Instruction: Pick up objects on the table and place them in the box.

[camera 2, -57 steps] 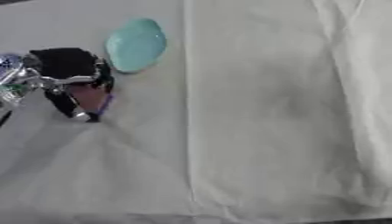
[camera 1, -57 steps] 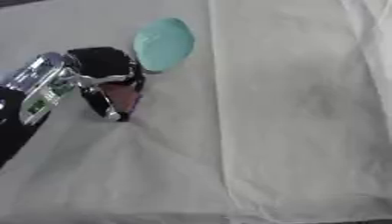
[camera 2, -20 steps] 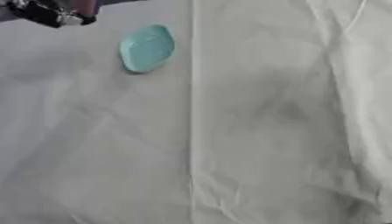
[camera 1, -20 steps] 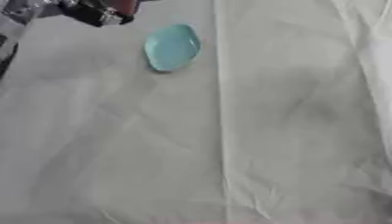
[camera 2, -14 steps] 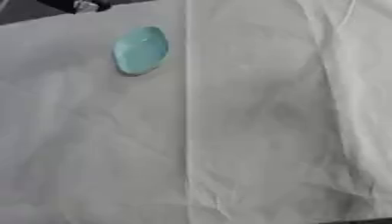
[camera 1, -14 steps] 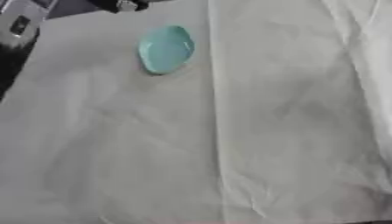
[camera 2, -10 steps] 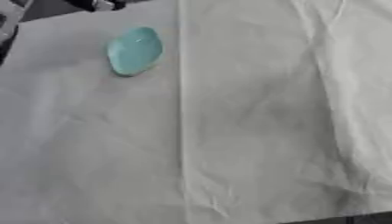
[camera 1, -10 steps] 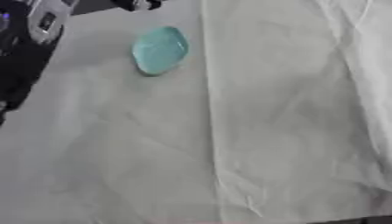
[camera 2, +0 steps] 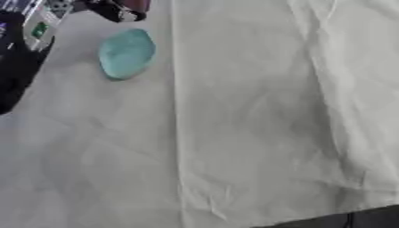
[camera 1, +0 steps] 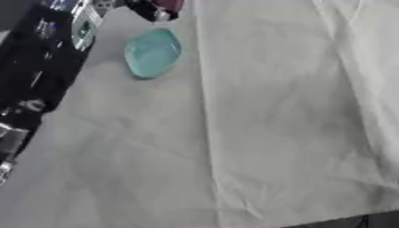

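**Teal piece left on the cloth, left hand up at the far edge with something dark red**

Near side: I see only wrinkled pale cloth (camera 1: 257, 133) over the counter, nothing on it. The dark edge of the counter shows at the lower right. No box in either view, so I can't say where the drop goes.

Mid-left, toward the far edge: the teal object (camera 1: 152, 52), a flat rounded oval, lies on the cloth just left of the long fold line. It looks smooth and shallow, like a small dish or soap-shaped piece. My guess is light and rigid, maybe slick on top. Lying this flat, I'd take it across the narrow width at the middle, fingers on one long edge, thumb on the other. The cloth is soft underneath and may bunch up, so fingertips could catch fabric with it.

Far left: my left arm runs along the left border, and the left hand (camera 1: 160, 8) sits at the top edge just beyond the teal object. Its fingers appear curled round a dark red thing (camera 2: 137, 5); it is mostly cut off and I can't identify it.

Right hand: not showing in either view.
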Motion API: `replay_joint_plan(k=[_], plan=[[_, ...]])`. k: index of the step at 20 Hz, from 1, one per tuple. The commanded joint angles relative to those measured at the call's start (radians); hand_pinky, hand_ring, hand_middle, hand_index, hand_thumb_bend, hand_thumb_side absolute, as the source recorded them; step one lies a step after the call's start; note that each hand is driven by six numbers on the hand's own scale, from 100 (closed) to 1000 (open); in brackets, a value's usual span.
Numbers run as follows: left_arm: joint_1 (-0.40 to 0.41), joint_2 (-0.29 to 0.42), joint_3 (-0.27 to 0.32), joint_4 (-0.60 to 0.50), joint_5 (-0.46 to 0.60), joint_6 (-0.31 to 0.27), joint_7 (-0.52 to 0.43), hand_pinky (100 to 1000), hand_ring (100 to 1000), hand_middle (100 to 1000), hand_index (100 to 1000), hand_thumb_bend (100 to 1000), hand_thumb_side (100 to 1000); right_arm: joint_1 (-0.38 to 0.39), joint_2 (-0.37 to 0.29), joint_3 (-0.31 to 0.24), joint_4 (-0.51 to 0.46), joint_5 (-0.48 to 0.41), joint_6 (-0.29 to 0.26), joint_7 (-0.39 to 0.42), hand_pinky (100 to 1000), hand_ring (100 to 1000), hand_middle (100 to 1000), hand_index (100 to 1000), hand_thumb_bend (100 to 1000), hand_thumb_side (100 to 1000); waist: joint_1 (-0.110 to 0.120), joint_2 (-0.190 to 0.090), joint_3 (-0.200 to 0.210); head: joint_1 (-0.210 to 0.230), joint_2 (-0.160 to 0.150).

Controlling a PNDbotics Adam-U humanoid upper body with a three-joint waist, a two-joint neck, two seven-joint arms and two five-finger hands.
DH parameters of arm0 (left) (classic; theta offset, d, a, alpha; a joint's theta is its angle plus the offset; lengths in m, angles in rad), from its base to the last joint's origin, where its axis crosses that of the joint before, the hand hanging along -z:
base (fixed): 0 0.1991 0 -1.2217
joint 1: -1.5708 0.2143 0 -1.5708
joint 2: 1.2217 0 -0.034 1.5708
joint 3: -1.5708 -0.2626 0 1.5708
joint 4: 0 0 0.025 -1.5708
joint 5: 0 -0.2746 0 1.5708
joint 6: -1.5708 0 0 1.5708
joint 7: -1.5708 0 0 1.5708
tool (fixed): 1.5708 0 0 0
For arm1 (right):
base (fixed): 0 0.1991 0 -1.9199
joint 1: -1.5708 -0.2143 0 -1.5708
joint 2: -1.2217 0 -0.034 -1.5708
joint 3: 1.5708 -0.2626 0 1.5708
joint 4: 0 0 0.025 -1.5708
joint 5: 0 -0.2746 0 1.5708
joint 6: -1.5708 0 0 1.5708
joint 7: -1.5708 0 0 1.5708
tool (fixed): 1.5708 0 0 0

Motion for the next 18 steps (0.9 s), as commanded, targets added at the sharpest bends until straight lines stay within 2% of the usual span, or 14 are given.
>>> replay_joint_plan(k=[1,14,18], plan=[[-0.029,0.029,0.000,0.002,-0.024,-0.017,0.000,100,131,153,230,368,100,-0.011,-0.010,-0.004,-0.019,-0.005,0.000,0.003,399,490,559,679,100,565,-0.008,-0.014,0.005,0.008,-0.004],[-0.022,0.052,-0.014,0.003,-0.049,-0.050,-0.019,100,144,164,240,389,100,-0.005,-0.009,-0.005,-0.019,-0.004,0.000,0.003,399,490,560,679,100,564,-0.007,-0.018,0.029,0.012,-0.004],[-0.019,0.048,-0.017,0.011,-0.054,-0.055,-0.036,100,199,213,288,424,100,-0.005,-0.009,-0.005,-0.019,-0.004,0.000,0.004,399,490,560,678,100,564,-0.006,-0.017,0.028,0.012,-0.004]])
